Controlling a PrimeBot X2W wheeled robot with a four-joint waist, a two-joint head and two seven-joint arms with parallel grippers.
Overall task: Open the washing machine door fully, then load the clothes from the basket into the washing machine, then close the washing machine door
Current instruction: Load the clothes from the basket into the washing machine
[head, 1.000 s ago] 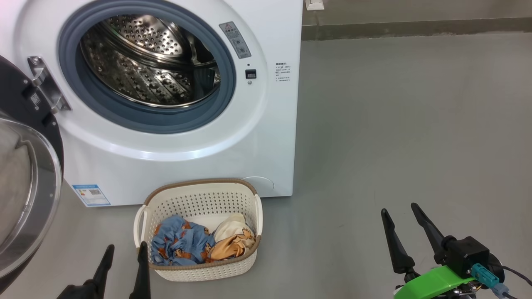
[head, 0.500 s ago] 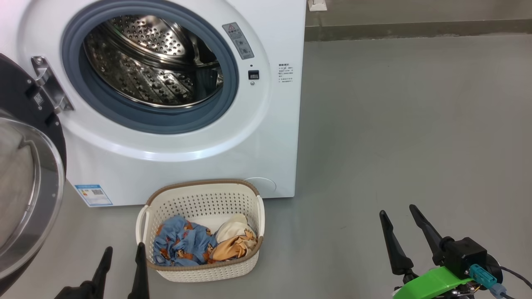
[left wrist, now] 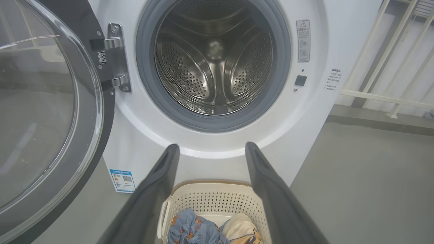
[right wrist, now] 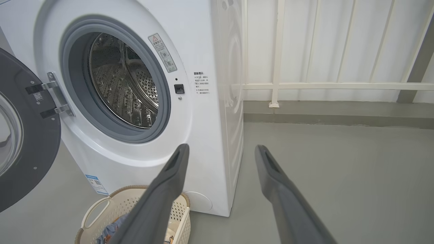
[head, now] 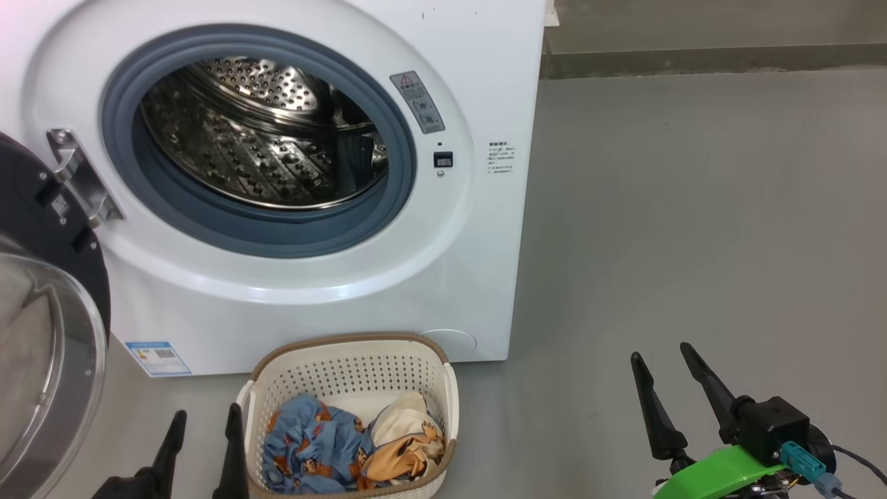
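The washing machine (head: 478,41) fills the upper left of the head view, its steel drum (head: 263,149) empty. Its door (head: 48,326) hangs swung open on the left, glass bowl facing me. On the floor before the machine stands the basket (head: 346,364), holding the clothes (head: 350,447): blue, cream and orange-tan garments. My left gripper (head: 204,423) is open just left of the basket's near corner, nothing between its fingers. My right gripper (head: 662,357) is open over bare floor at the lower right. In the left wrist view the basket (left wrist: 212,200) lies between my fingers, below the drum (left wrist: 213,61).
Grey floor (head: 693,208) stretches to the right of the machine. A low kerb (head: 693,59) runs along the back, with a white railing (right wrist: 278,86) above it in the right wrist view. A blue energy label (head: 158,357) sits at the machine's lower left.
The whole head picture has shifted down and right, so the camera moved; machine and basket sit lower in it. Both grippers stay open and keep their places in the view.
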